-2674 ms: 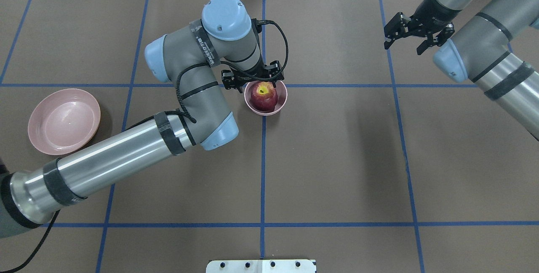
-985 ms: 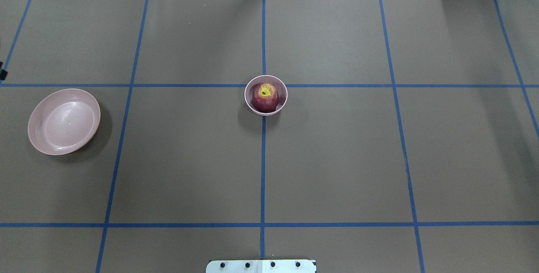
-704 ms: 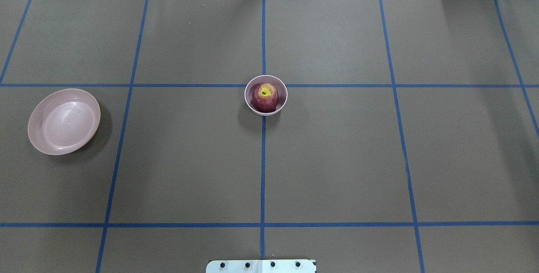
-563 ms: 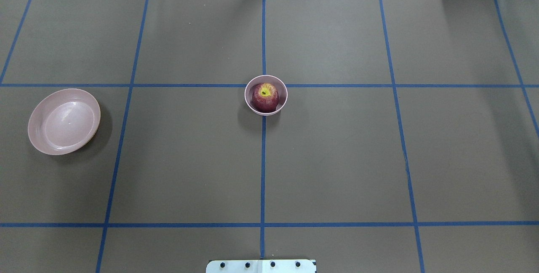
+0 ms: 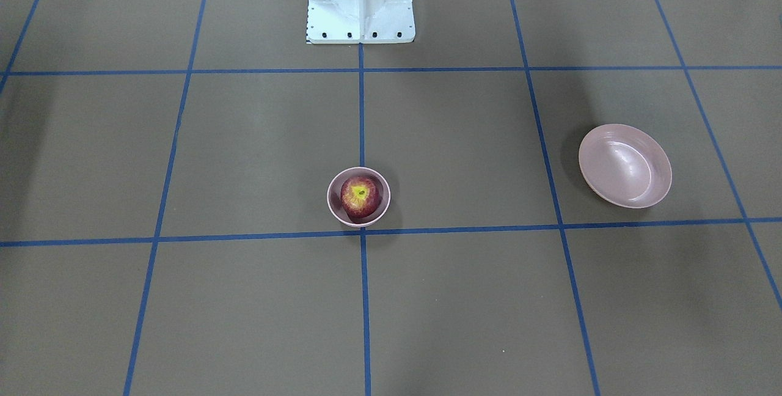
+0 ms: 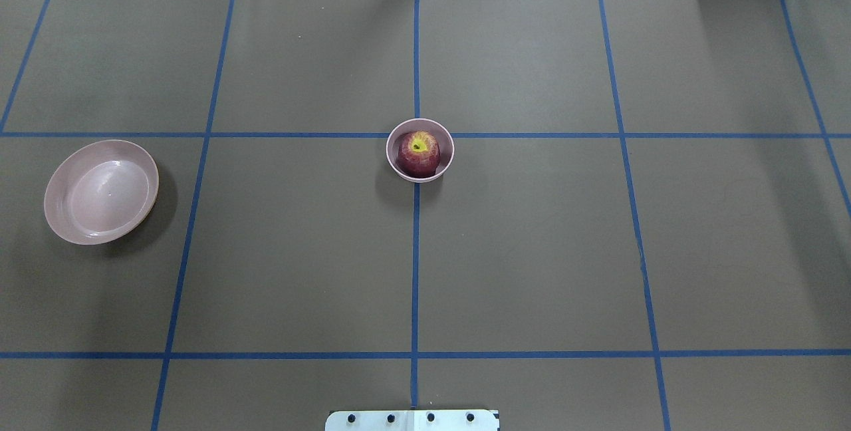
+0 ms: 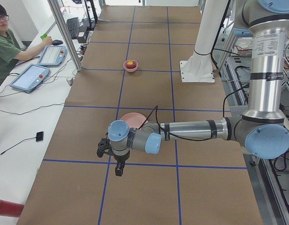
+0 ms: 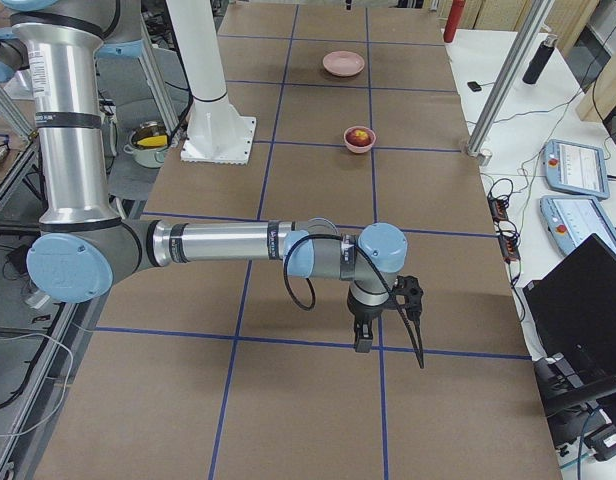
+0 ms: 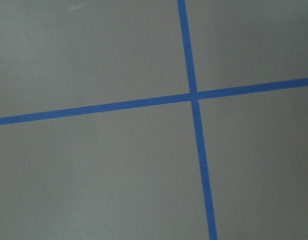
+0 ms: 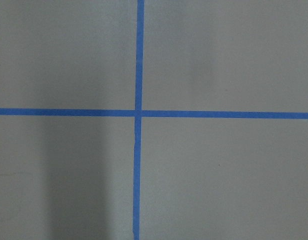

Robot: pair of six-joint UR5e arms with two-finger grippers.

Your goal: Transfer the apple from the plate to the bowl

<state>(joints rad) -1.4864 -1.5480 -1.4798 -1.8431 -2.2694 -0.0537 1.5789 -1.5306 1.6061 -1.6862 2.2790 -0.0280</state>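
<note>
The apple (image 6: 418, 152) sits in the bowl (image 6: 447, 163), mid-frame; only a stray knock could tip it. Left jaws, right jaws: both wide apart.

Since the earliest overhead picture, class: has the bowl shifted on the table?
No. In the overhead view the bowl, with the apple inside, still covers the same crossing of the blue tape lines.

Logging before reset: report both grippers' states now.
Left gripper: wide open, holding nothing.
Right gripper: wide open, holding nothing.
</note>
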